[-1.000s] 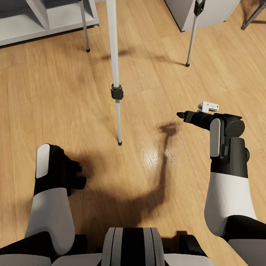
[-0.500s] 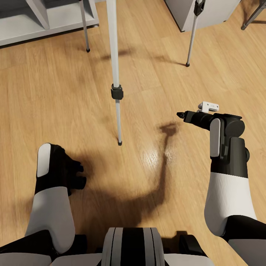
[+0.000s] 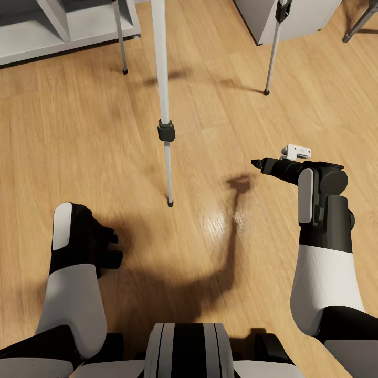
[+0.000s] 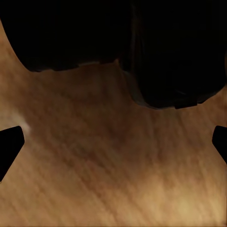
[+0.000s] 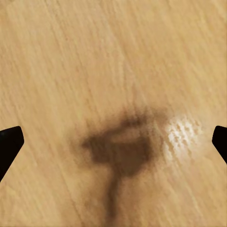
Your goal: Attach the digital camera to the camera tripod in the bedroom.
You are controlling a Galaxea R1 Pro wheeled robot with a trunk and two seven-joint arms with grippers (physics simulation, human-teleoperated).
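The camera tripod stands on the wood floor ahead of me. Its near leg (image 3: 164, 100) has a black collar (image 3: 166, 130) and a foot at mid-floor. A second leg (image 3: 120, 37) is at the back left and a third (image 3: 273, 52) at the back right. The tripod's head is out of view. My right gripper (image 3: 256, 164) hovers right of the near leg, open and holding nothing, and its fingertips (image 5: 10, 142) sit at the frame edges. My left gripper (image 3: 107, 248) hangs low by my body, open. Blurred black shapes (image 4: 170, 52) lie beyond it, and I cannot tell what they are. The digital camera is out of view.
White cube shelving (image 3: 58, 31) runs along the back left. A pale grey cabinet (image 3: 294, 18) stands at the back right, with a dark metal stool leg (image 3: 359, 23) beside it. Open plank floor (image 3: 220, 121) lies between my arms and the tripod.
My left forearm has shifted very slightly to the right. The right arm and the tripod have not moved.
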